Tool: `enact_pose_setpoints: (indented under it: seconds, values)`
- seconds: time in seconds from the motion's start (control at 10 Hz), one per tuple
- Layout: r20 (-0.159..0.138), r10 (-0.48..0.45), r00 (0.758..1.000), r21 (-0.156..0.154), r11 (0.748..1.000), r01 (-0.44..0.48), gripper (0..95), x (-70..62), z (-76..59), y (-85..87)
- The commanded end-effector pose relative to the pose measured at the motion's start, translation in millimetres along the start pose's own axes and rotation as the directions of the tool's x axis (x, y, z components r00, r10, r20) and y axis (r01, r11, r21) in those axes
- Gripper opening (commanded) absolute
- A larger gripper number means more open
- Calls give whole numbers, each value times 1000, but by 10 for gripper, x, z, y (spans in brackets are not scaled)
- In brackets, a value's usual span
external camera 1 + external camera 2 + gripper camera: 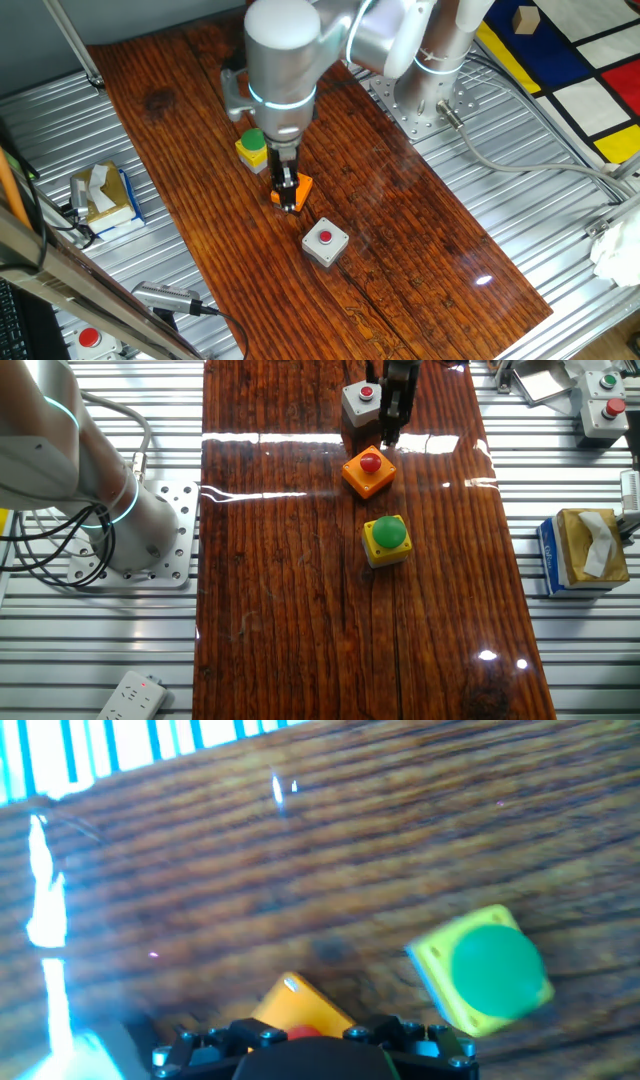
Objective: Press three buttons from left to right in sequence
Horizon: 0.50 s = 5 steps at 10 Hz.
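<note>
Three button boxes lie in a diagonal row on the wooden table. The yellow box with the green cap (252, 147) (386, 538) (487, 970) is at one end. The orange box with the red cap (300, 189) (369, 469) (300, 1009) is in the middle. The grey box with the red cap (325, 242) (362, 400) is at the other end. My gripper (287, 192) (387, 438) points straight down over the orange box. In the hand view its red cap peeks out just under the hand's dark body. The tips do not touch the cap, and the fingers are open.
The arm's base (135, 530) is bolted beside the wooden board. A tissue box (105, 195) (585, 550) sits off the board on the metal slats. Spare pale button boxes (605, 405) stand at a far corner. A white power strip (130, 695) lies by the edge.
</note>
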<state>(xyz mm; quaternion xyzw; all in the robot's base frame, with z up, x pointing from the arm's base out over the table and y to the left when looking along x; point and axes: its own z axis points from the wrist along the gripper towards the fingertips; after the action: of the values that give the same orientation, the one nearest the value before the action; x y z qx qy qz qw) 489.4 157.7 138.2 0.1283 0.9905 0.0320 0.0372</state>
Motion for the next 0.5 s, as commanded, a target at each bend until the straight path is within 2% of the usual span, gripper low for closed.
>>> enact_pose_setpoints:
  seconds: [0.1,0.2,0.5]
  values:
    - [-5,-4,1000,-3,1000,4,760,1,8,31]
    - [-9,-5,1000,-18,1000,5,760,-2,30,27]
    - [-22,-39,999,-19,999,38,760,-4,58,23]
